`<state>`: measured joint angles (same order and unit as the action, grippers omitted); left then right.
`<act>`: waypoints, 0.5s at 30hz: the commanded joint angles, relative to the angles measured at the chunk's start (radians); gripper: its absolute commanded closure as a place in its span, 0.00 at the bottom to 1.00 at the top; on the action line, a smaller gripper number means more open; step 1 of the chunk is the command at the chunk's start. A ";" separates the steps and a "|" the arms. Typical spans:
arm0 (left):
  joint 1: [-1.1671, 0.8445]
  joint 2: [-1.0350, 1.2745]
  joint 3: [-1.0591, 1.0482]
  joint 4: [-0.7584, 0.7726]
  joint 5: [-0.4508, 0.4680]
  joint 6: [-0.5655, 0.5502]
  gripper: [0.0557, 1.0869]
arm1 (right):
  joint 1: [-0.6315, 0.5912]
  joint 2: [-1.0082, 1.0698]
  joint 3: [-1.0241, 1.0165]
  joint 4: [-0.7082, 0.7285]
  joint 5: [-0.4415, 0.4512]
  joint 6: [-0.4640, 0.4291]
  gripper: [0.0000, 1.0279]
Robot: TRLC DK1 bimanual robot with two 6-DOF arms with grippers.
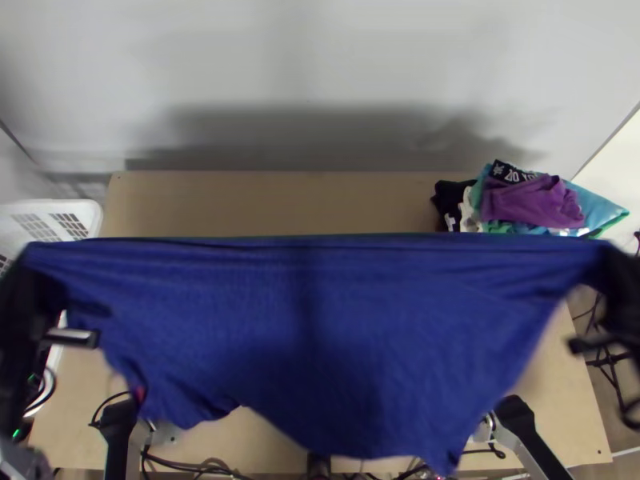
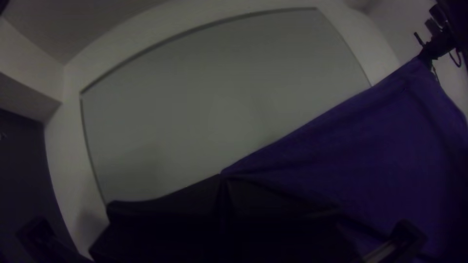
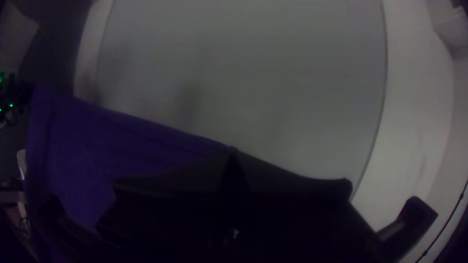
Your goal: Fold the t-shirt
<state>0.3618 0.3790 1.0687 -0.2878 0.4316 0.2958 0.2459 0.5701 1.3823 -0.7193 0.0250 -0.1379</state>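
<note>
From where I stand, the blue t-shirt [image 1: 320, 336] is held up over the table [image 1: 280, 200], stretched wide between the two arms. Its upper edge runs nearly straight across, with a thin line of green along part of it; below, the cloth hangs loose with an uneven lower edge, down toward the arms' bases. The left gripper [image 1: 34, 268] has its fingers closed on one upper corner, and the right gripper [image 1: 610, 260] is clamped on the opposite one. In each wrist view the fingertips meet right at the shirt's edge.

Beyond the shirt, at the table's far right, there's a heap of clothes: a purple cloth [image 1: 536, 202] on top, a teal cloth [image 1: 598, 210] beside it, and a black cloth [image 1: 451, 197] toward the middle of the table. A white plastic basket [image 1: 86, 214] stands at the left side. Dark cables [image 1: 188, 466] run along the near edge, and a pale wall [image 1: 320, 64] rises behind.
</note>
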 commanded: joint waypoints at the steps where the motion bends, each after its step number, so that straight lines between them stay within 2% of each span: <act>1: -0.038 0.011 -0.243 0.026 0.036 0.029 0.95 | 0.029 -0.006 -0.414 0.204 -0.004 -0.029 0.97; 4: -0.069 0.058 -0.340 0.049 0.036 0.048 0.95 | 0.007 0.037 -0.508 0.319 -0.002 -0.028 0.97; 7: -0.136 0.121 -0.412 0.056 0.035 0.077 0.95 | -0.023 0.103 -0.519 0.368 -0.002 -0.029 0.97; 11: -0.242 0.287 -0.360 0.062 0.027 0.089 0.95 | -0.039 0.195 -0.503 0.432 -0.002 -0.034 0.97; 13: -0.285 0.426 -0.320 0.075 0.022 0.129 0.95 | -0.039 0.257 -0.499 0.474 -0.002 -0.042 0.97; 15: -0.285 0.548 -0.286 0.151 0.010 0.134 0.95 | -0.042 0.324 -0.486 0.518 -0.002 -0.042 0.97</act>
<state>0.1703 0.6289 0.7452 -0.2234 0.4572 0.3847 0.2207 0.7315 0.9207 -0.3279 0.0250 -0.1699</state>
